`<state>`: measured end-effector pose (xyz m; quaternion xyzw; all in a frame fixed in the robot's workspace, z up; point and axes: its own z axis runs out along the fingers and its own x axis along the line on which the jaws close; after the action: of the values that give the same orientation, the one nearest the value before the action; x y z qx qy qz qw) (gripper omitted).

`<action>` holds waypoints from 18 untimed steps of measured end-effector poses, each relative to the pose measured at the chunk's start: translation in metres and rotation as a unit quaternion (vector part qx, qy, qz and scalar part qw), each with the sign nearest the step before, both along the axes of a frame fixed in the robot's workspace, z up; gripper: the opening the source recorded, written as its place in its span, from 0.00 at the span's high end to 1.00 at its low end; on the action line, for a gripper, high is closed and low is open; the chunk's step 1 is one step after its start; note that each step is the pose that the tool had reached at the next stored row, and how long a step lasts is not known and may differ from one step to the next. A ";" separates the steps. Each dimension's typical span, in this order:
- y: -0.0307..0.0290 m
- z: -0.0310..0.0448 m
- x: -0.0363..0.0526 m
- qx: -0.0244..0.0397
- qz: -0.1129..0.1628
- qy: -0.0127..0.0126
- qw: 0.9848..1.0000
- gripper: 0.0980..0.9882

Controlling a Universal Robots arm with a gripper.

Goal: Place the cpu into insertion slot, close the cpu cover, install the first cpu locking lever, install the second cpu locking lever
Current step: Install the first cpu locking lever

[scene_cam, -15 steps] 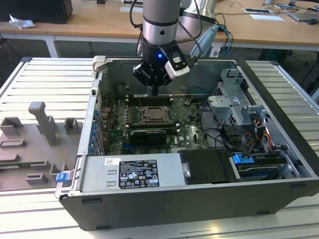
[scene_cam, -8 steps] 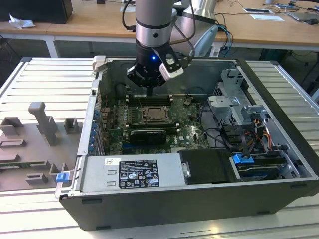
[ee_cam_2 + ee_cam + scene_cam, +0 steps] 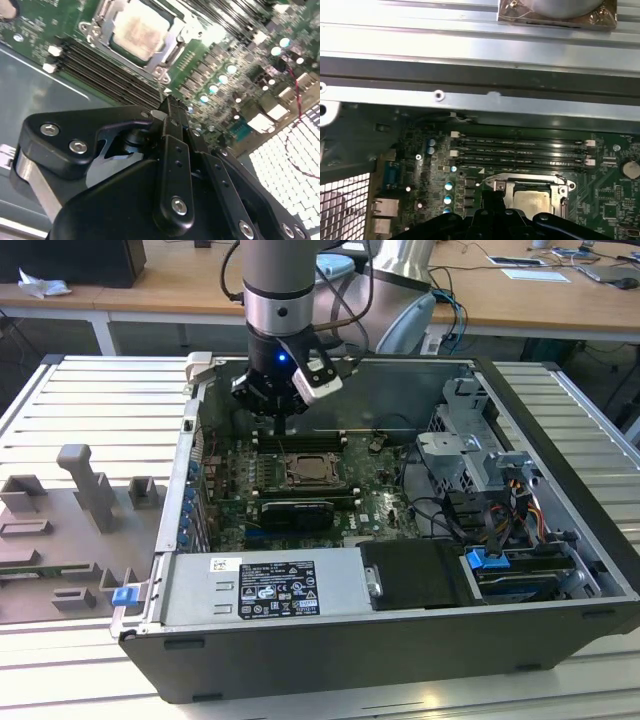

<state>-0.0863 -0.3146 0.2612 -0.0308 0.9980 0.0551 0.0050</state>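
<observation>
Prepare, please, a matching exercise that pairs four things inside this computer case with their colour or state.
Things:
1. cpu
2. cpu cover
3. memory slots
4. gripper

Descriptions:
a. black, hovering above the green motherboard
b. pale beige square, seated inside a frame
c. long, black, in parallel rows
d. silver frame with a window, lying flat around the chip

Pairs: 1-b; 2-d; 3-c; 4-a
</observation>
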 end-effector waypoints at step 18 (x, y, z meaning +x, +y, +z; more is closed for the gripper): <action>0.0134 -0.0058 -0.0151 0.001 0.000 0.000 1.000 0.99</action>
<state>-0.1015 -0.3012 0.2554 -0.0309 0.9980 0.0558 0.0052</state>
